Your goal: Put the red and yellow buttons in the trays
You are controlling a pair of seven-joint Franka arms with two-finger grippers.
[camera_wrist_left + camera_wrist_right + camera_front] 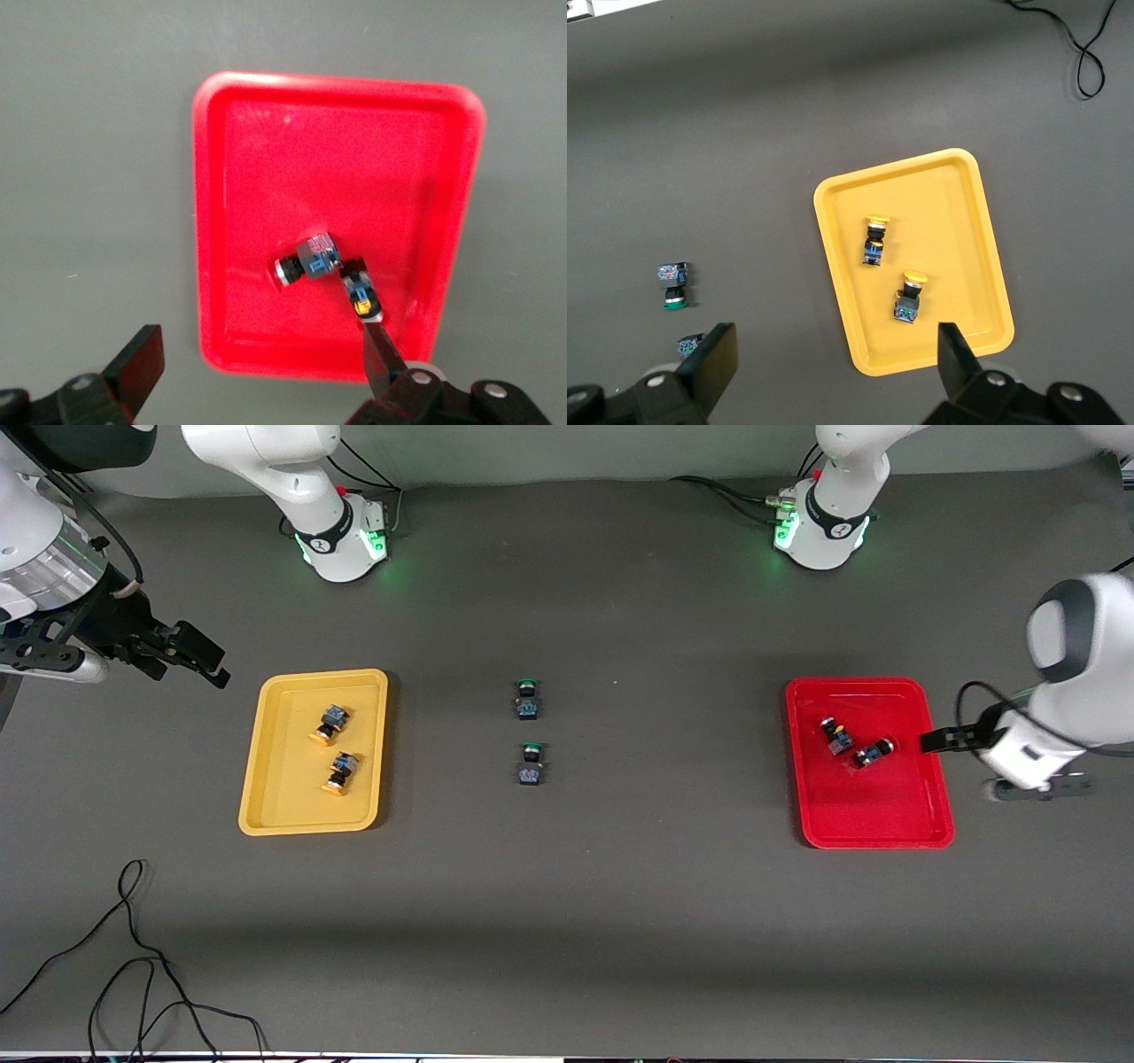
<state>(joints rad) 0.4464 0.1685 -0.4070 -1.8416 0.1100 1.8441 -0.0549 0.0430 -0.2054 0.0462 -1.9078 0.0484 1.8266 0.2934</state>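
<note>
Left gripper (257, 372) open, empty, above red tray (921, 834) edge; two red buttons (837, 737) (873, 752) lie inside, just below it; lift straight up, avoid nudging them

Right gripper (190, 654) open, waits beside yellow tray (310, 825); yellow buttons (329, 724) (340, 772) inside

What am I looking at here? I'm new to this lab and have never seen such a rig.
Two robot arms share a table. One picture looks down from across it; the other two come from wrist cameras. The left gripper, open and empty, is over the red tray, which holds two red buttons. The right gripper, open and empty, waits off the yellow tray's end; that tray holds two yellow buttons. Two green buttons lie between the trays.
</note>
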